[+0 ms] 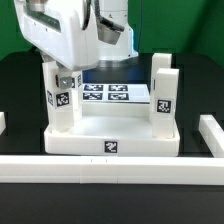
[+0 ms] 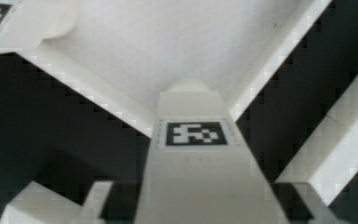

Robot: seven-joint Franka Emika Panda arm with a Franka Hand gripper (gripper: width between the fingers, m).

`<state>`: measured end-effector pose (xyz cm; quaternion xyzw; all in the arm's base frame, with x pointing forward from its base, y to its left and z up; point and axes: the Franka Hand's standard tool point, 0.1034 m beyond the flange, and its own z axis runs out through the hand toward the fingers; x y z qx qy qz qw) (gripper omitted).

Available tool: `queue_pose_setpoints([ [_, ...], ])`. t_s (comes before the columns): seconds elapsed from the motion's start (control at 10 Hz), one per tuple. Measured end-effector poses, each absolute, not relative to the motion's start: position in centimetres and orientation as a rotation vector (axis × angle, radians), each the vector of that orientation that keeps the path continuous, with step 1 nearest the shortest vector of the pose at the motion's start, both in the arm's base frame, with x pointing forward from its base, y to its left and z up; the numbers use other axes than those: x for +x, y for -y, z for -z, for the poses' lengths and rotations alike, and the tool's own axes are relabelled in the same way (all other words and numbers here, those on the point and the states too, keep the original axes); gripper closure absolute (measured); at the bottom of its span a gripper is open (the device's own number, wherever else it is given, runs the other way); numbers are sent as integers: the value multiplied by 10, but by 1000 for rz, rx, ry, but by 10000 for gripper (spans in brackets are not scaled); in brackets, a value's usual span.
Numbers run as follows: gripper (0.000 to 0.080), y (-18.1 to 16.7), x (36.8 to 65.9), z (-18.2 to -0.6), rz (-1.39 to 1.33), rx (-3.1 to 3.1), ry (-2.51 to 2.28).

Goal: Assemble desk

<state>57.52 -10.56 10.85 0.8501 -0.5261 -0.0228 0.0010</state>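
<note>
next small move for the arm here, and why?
Probably keep the grip and turn the leg a bit further into its corner socket. The gripper is closed around that upright leg at the desk top's corner on the exterior view's left, so releasing looks premature. Whether it is fully seated cannot be told. Two other legs already stand on the right.
</note>
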Motion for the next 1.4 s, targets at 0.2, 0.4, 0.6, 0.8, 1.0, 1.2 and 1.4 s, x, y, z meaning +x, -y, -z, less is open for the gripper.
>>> queue_pose_setpoints([
  [0.2, 509, 105, 576, -109, 67, 2543, 1839],
  [0.4, 509, 104, 576, -108, 65, 2415, 2000],
  [0.6, 400, 104, 576, -108, 66, 2406, 2010],
  [0.8, 265, 102, 576, -107, 68, 2455, 1951],
  [1.0, 157, 102, 575, -107, 65, 2598, 1760],
  [1.2, 151, 102, 575, -107, 66, 2725, 1561],
  [1.4, 150, 103, 575, -107, 66, 2819, 1389],
])
